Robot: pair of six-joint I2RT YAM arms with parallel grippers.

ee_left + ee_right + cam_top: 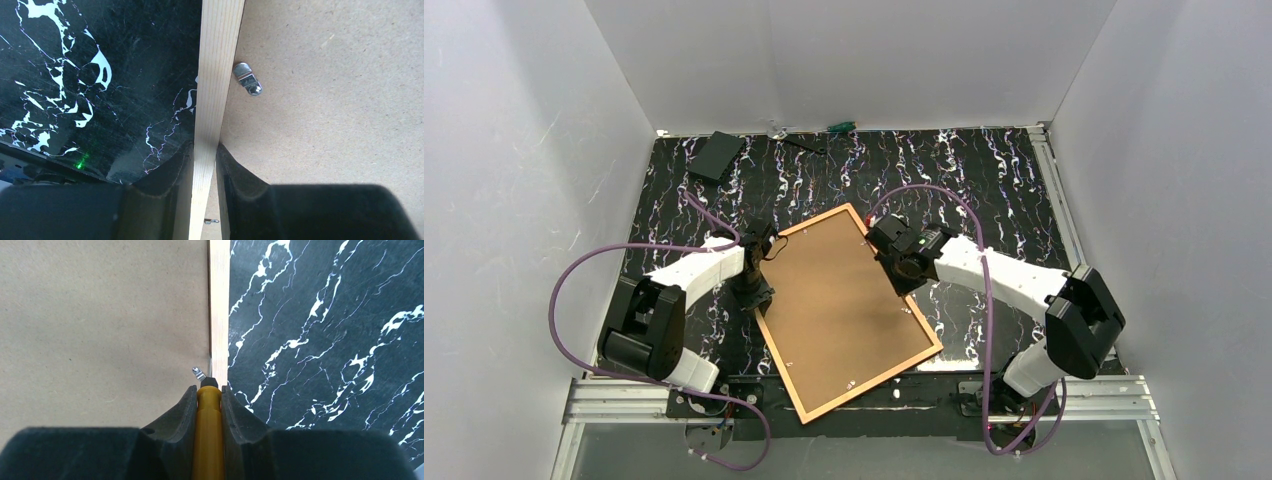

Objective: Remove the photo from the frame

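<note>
The photo (pixel 844 310) lies board-side up inside the frame (pixel 874 388) on the table (pixel 984 180), the left gripper (pixel 204 150) pinching the frame's left rail, the right gripper (pixel 209 390) clasping a yellow tool (pixel 208 440) whose tip sits just beside a clip (pixel 198 372) at the right rail.

photo (pixel 844 300) inside frame (pixel 874 385), back up, on table (pixel 984 180)

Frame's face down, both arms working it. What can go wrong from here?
1. The right tool holds a yellow black-tipped stick at a small metal tab beside the thin pale wooden frame rail; the tip may slip and scratch the photo's brown board back.
2. The left tool clamps only the opposite rail, so pushing may pivot the frame on the black marbled table.
3. A silver tab there bridges board and rail; lifting early could bend the board.
</note>
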